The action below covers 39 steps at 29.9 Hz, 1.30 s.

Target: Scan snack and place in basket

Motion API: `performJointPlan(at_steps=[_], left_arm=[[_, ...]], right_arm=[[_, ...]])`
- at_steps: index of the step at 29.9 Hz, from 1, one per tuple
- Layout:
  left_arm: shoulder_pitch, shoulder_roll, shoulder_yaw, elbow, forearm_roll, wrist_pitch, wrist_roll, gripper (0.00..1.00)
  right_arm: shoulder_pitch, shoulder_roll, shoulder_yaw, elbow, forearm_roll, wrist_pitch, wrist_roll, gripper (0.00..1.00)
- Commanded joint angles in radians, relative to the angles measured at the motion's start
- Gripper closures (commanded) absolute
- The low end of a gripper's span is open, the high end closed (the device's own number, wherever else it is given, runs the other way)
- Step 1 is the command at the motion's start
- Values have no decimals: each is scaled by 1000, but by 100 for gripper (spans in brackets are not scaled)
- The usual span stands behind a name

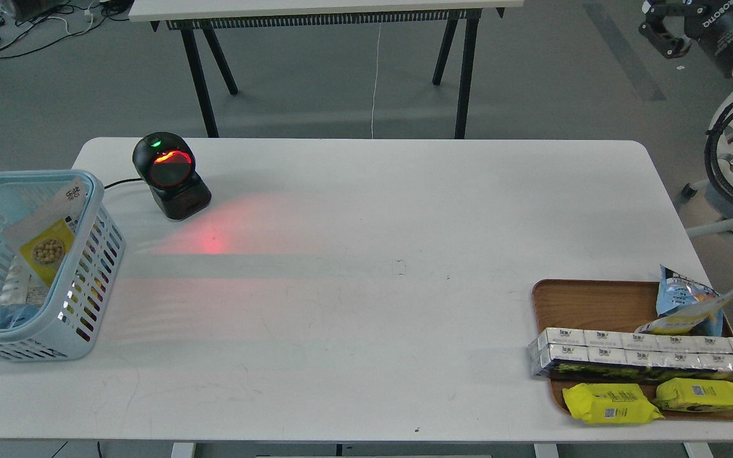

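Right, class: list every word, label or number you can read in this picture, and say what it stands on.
right arm housing: white lettering, roughly "ROSOMO", cut off by the picture's edge.
snack in the basket: dark print, too small to read.
boxed pack on the tray: print blurred.
yellow packets: small labels, unreadable.
blue bag: print unreadable.
scanner: no text visible.

The snack leans tilted inside the basket at the white table's left edge, among other packets. Just beside the basket stands a black scanner — its window glowing red, red light spilling on the tabletop. At the near right corner a wooden tray holds a blue bag, silver cartons and two yellow packets — the right gripper hangs high above.
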Motion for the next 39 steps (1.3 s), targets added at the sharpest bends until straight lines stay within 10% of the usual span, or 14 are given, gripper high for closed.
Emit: performJointPlan(at_steps=[1, 13, 39], left_arm=[[56, -72, -50, 14, -185, -77, 0, 1], [303, -263, -389, 230, -224, -77, 0, 1], [440, -169, -392, 198, -201, -77, 0, 0]], right_arm=[[14, 65, 0, -7, -21, 0, 1, 1], [-84, 138, 129, -7, -21, 0, 38, 1], [-357, 130, 301, 74, -28, 0, 38, 1]])
